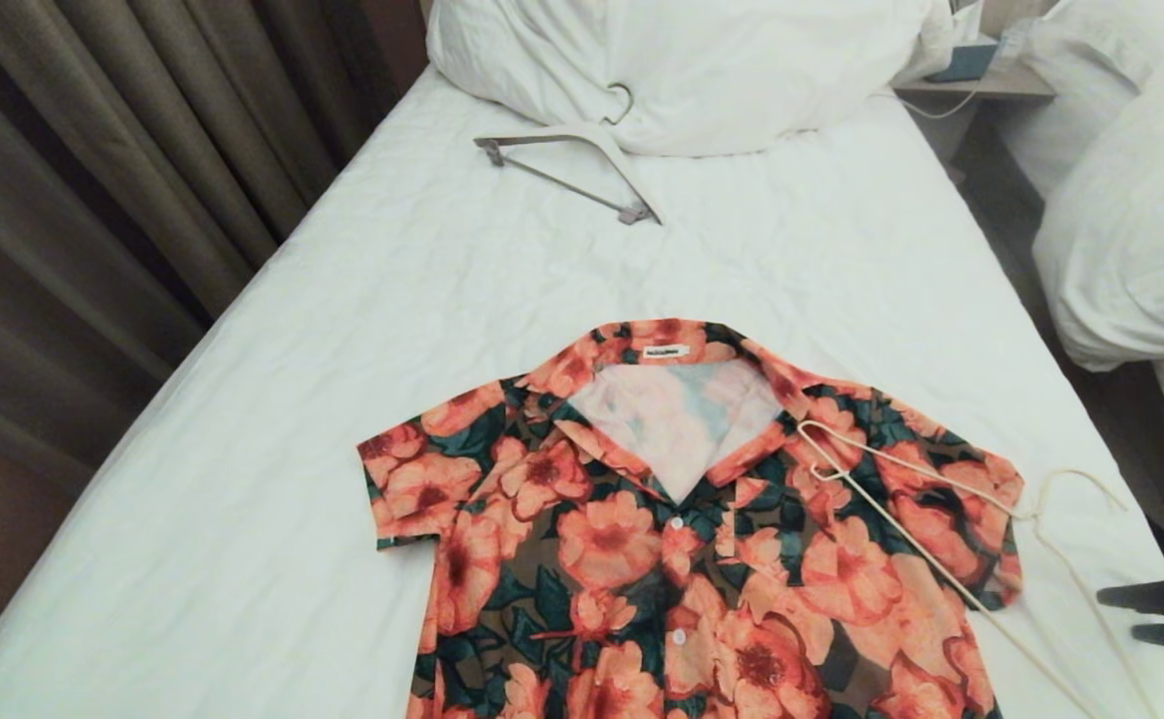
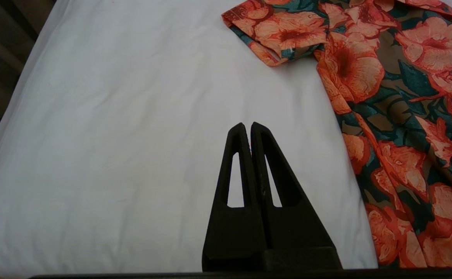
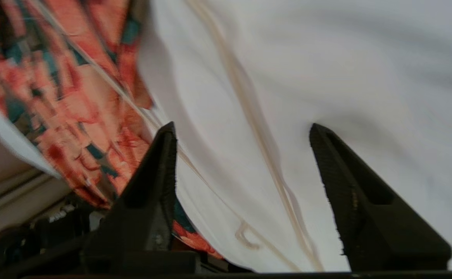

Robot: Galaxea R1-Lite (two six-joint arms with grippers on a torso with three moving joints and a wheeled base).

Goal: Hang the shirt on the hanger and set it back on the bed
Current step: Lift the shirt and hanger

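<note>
Right gripper (image 3: 241, 131) jaws spread, straddling hanger (image 1: 951, 519) wire beside shirt (image 1: 682, 539) sleeve; nearer than shut left gripper (image 2: 246, 126).

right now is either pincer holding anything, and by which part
Nothing is held. The right pincer is open over the hanger on the bed, gripping nothing. The left pincer is shut and empty beside the shirt.

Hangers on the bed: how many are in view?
2. A thin cream hanger lies across the shirt near its right sleeve; a thicker grey hanger lies by the pillow. Others could be hidden.
</note>
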